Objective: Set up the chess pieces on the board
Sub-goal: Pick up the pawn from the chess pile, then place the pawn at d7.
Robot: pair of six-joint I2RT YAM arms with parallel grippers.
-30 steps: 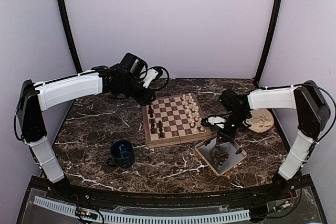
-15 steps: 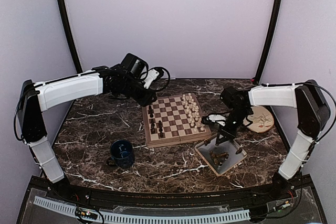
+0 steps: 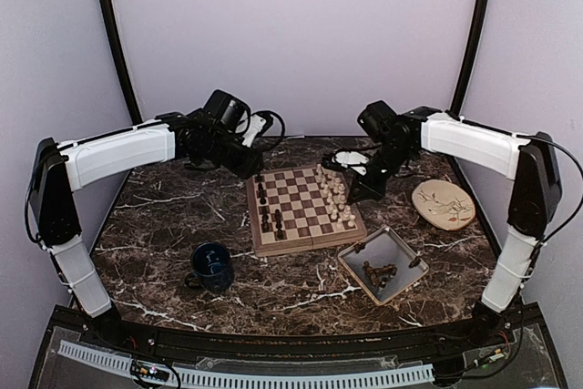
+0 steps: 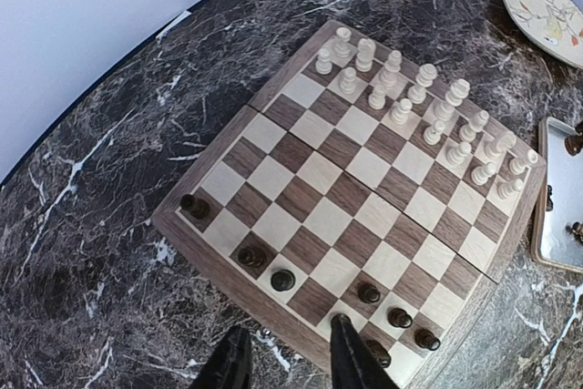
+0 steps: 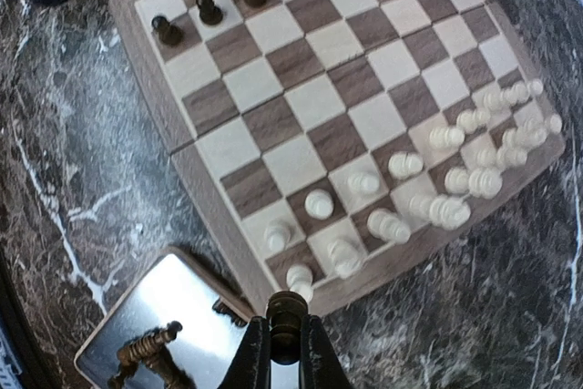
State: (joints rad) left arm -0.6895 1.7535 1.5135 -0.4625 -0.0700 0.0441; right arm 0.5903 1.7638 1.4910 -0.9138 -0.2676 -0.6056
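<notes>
Arms (image 3: 118,154) white-shelled, black joints + cables; claw fingers (image 4: 351,357) prob. black.

No text, label, brand, number or sign was legible in any of the three views. The board (image 4: 321,173) showed plain checkered squares and a bare border with no readable rank or file marks. The plate (image 4: 547,8) carried only a painted pattern, not lettering.
</notes>
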